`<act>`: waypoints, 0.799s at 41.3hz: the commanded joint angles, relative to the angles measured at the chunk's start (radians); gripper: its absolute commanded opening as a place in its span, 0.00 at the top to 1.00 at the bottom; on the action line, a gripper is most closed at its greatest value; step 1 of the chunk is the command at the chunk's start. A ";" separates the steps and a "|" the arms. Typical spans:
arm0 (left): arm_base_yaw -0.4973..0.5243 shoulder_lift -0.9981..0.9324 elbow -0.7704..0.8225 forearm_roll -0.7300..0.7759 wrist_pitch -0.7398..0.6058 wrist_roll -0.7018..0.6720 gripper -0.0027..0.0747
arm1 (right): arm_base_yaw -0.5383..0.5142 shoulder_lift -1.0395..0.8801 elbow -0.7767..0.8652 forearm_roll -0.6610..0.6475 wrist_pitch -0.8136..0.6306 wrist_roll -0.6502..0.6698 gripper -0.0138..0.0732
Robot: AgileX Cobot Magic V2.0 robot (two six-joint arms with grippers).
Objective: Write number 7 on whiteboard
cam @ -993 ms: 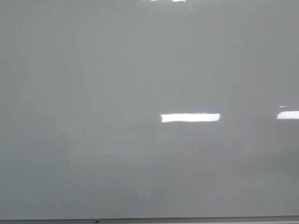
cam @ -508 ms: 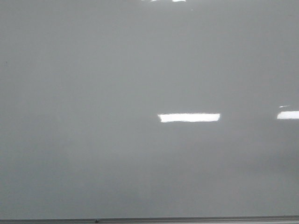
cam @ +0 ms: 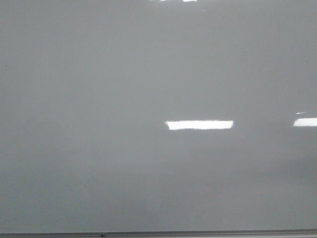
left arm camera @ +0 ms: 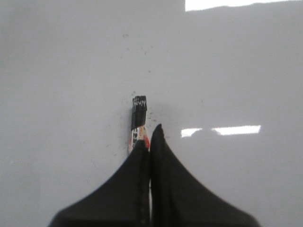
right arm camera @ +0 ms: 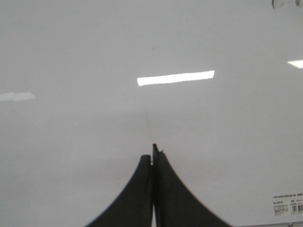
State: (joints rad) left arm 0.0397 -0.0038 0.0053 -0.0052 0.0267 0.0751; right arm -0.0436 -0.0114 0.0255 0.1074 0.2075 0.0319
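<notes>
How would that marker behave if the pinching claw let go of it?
The marker looks like a slim, rigid stick, so it probably would not bend. Only the left end effector pinches it, against a glossy whiteboard, so once released it would likely slide or roll rather than stay put. It seems small and therefore probably light.

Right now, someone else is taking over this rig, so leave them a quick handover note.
Left gripper: shut on a marker, its black end pointing at the whiteboard.
Right gripper: shut, holds nothing visible.
Whiteboard fills the front view, only light reflections on it. No 7 shows in any view; the wrist views show just small dark specks and a faint thin line.
Done: marker in hand.
Left: draw the whole 7, top stroke then slanted downstroke.
</notes>
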 commanded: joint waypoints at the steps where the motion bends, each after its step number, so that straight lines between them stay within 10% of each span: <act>1: -0.005 -0.014 0.004 -0.010 -0.153 -0.010 0.99 | 0.003 -0.017 -0.011 -0.009 -0.118 0.001 0.92; 9: -0.005 -0.014 -0.073 -0.082 -0.300 -0.010 0.99 | 0.003 -0.017 -0.131 -0.009 -0.034 0.001 0.92; 23: 0.000 0.202 -0.435 -0.059 0.123 0.002 0.99 | 0.003 0.188 -0.502 -0.008 0.182 0.001 0.91; 33: 0.000 0.406 -0.482 -0.033 0.131 0.002 0.99 | 0.003 0.393 -0.612 -0.009 0.186 0.001 0.91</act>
State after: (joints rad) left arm 0.0397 0.3473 -0.4385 -0.0405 0.2222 0.0770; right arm -0.0436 0.3270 -0.5376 0.1074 0.4479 0.0319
